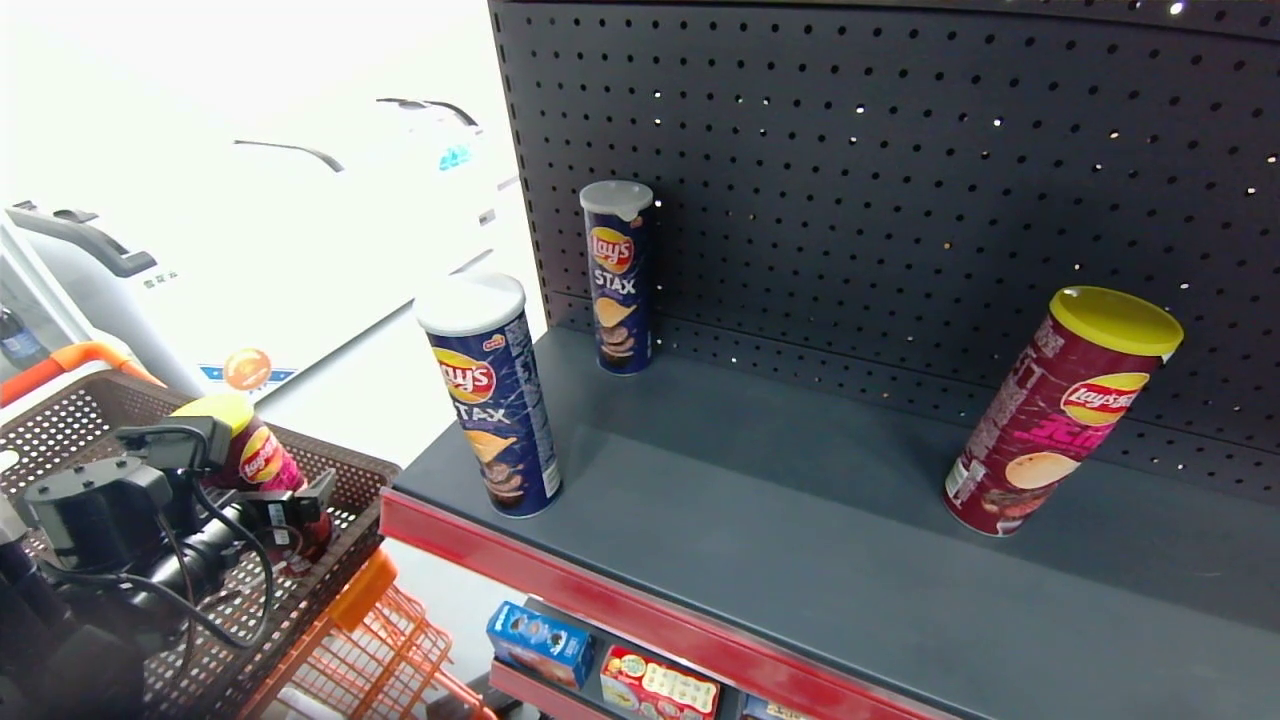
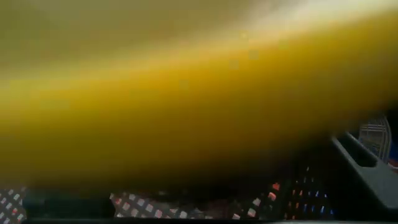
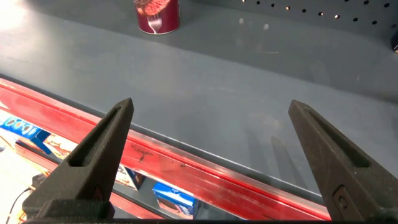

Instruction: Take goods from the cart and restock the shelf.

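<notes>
A maroon chip can (image 1: 262, 452) with a yellow lid lies tilted in the brown cart basket (image 1: 345, 470) at the lower left. My left gripper (image 1: 285, 505) is open around its body, and the lid (image 2: 186, 93) looms as a yellow blur right before the left wrist camera. On the grey shelf board (image 1: 780, 520) stand two blue cans, one near the front left corner (image 1: 490, 395) and one at the back (image 1: 620, 280). A second maroon can (image 1: 1060, 410) stands at the right, its base (image 3: 157, 14) showing in the right wrist view. My right gripper (image 3: 211, 162) hangs open over the shelf's red front edge (image 3: 186, 158), holding nothing.
A dark pegboard (image 1: 900, 150) backs the shelf. Free board lies between the blue cans and the maroon can. Small boxes (image 1: 540, 640) sit on the lower shelf under the red edge (image 1: 600, 600). An orange cart frame (image 1: 390, 640) supports the basket.
</notes>
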Tool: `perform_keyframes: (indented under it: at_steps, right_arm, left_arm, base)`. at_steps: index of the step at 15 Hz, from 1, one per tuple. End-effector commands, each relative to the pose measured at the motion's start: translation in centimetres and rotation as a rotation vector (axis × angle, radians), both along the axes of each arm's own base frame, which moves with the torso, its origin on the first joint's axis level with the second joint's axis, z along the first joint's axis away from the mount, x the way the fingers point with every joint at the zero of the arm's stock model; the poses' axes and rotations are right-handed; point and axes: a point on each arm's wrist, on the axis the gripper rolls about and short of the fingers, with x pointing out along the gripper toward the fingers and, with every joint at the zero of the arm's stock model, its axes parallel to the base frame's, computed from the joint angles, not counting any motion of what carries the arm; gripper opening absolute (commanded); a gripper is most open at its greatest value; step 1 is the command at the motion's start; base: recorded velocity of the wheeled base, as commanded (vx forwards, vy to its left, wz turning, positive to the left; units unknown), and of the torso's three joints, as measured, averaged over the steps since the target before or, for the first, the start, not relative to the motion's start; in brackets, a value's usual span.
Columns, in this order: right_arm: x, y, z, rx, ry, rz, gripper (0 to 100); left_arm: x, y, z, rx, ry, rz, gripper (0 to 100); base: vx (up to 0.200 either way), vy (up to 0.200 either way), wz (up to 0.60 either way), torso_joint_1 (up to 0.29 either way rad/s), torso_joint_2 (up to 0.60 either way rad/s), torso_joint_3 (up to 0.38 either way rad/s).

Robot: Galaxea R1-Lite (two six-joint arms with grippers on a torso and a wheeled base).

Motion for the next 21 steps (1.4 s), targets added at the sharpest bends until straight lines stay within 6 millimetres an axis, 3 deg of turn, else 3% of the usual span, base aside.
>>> perform_keyframes:
  at_steps: [1,6,7,14,21]
  right_arm:
    - [0.0,0.0,0.0,-0.001,0.001,0.001,100]
    - [0.0,0.0,0.0,-0.001,0.001,0.001,100]
    - [0.0,0.0,0.0,-0.001,0.001,0.001,100]
    - [0.0,0.0,0.0,-0.001,0.001,0.001,100]
    - [0.0,0.0,0.0,-0.001,0.001,0.001,100]
  left_arm:
    - [0.2,0.1,-0.6,-0.006,0.004,0.002,100]
    - [0.6,0.2,-0.9,-0.003,-0.009,0.002,100]
    - [0.8,0.2,-0.9,0.001,-0.019,0.0,0]
    - [2.7,0.1,1.5,0.062,-0.13,-0.023,0]
    - [1.5,-1.1,6.2,0.059,-0.155,-0.08,0]
  base:
    - [0.0,0.0,0.0,0.0,0.0,0.0]
    - [0.0,0.0,0.0,0.0,0.0,0.0]
    - [0.0,0.0,0.0,0.0,0.0,0.0]
    - [0.0,0.0,0.0,0.0,0.0,0.0]
    - [0.0,0.0,0.0,0.0,0.0,0.0]
